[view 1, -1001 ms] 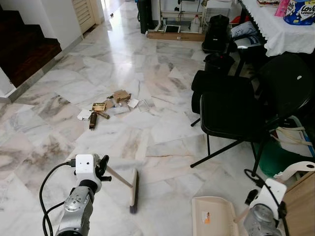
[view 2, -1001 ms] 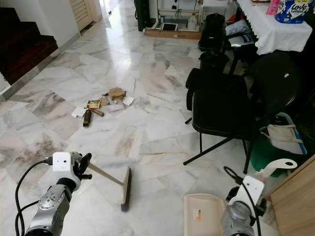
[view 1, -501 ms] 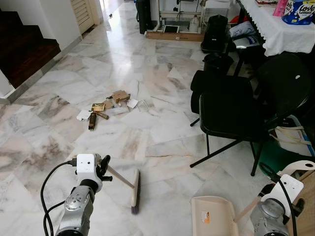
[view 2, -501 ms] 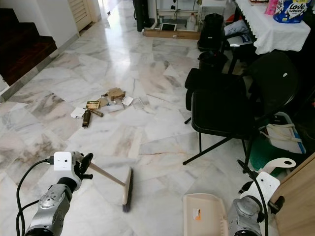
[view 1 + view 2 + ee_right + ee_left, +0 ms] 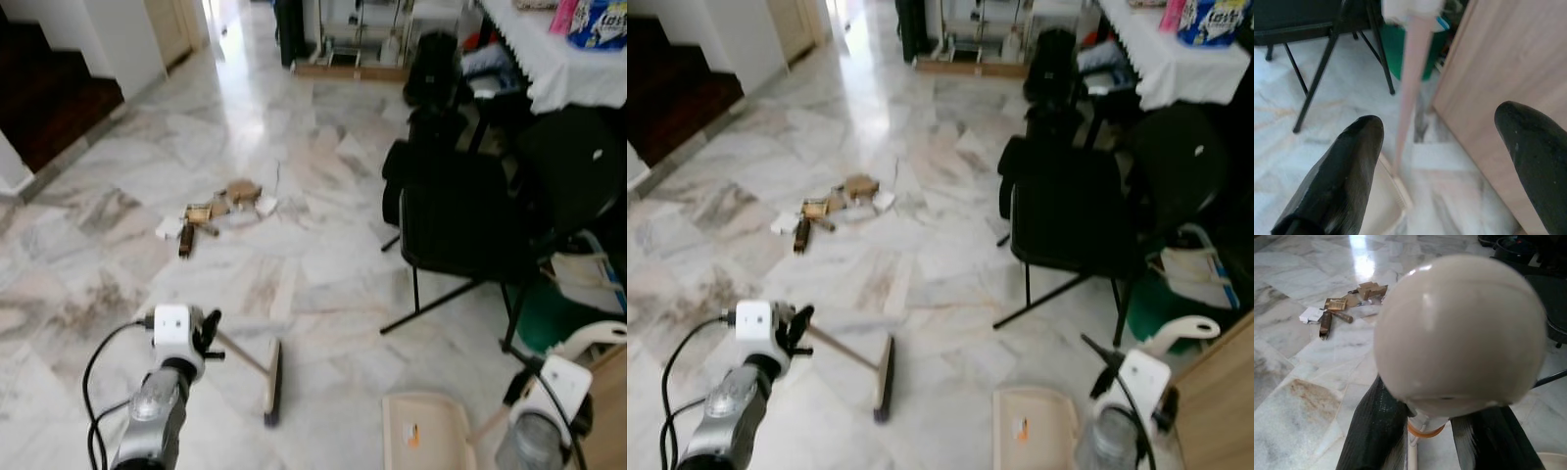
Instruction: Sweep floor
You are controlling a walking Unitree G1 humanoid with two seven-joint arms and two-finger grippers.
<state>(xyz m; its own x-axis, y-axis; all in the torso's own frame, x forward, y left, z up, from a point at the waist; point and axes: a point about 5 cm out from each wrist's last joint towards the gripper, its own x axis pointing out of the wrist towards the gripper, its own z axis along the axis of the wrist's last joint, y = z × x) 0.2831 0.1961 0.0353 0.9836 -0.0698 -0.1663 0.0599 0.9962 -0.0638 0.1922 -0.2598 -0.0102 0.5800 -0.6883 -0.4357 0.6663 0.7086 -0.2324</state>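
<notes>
1. Your left gripper (image 5: 1436,440) is clamped on the broom (image 5: 271,380): in the left wrist view its two black fingers (image 5: 1376,431) press either side of the thin handle just under the rounded cream knob.
2. In the left eye view, the broom's handle slants from the left gripper at lower left down to the brush head, which rests on the marble floor (image 5: 323,245) at lower centre.
3. Your right gripper (image 5: 1437,147) has its fingers spread wide apart, with the pale dustpan handle (image 5: 1411,83) standing between them and touching neither.
4. The cream dustpan (image 5: 426,436) lies flat on the floor at the lower right of the left eye view, just beside a wooden panel (image 5: 1498,88).
5. The litter pile (image 5: 217,209), cardboard scraps and paper, sits left of centre in the middle of the frame, well apart from the brush head.
6. A black folding chair (image 5: 460,220) stands at centre right, with a white-clothed table (image 5: 558,59) at upper right behind it.
7. Dark stairs (image 5: 49,98) occupy the upper left.
</notes>
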